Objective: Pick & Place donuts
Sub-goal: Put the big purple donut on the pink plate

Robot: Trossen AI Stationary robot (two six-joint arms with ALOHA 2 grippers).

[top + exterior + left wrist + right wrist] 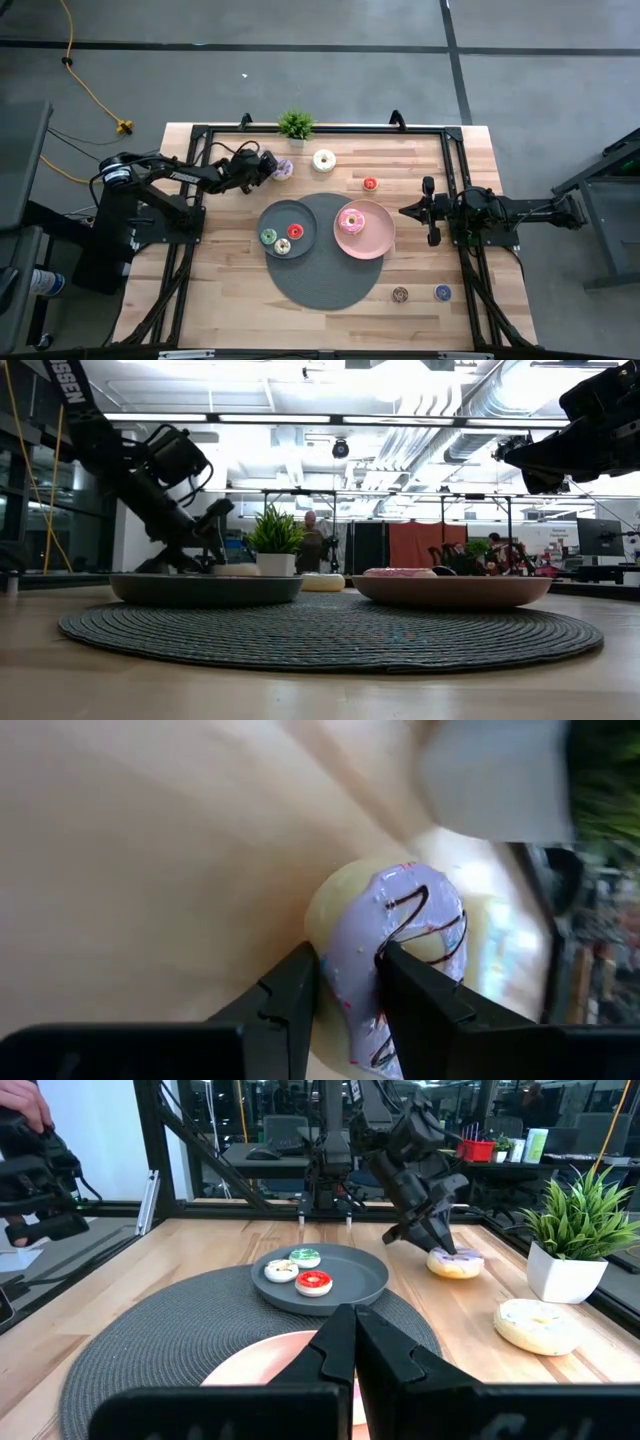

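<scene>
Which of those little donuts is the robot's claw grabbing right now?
The purple-iced donut near the potted plant. The left gripper has its fingers pinched on its ring; the white one and the pink one on its plate sit untouched.

The left gripper (272,168) is low at the far left, its fingers (300,990) closed on the purple donut (284,169). The plant (295,125) stands just beyond it and the white donut (324,160) just to its right, so room there is tight. The grey plate (287,228) nearer on the mat (325,290) blocks a low path toward the middle. The right gripper (408,211) hangs by the pink plate (376,240). The near left of the table (210,300) lies open. A brown donut (400,294) and a blue donut (443,292) sit at the near right.
</scene>
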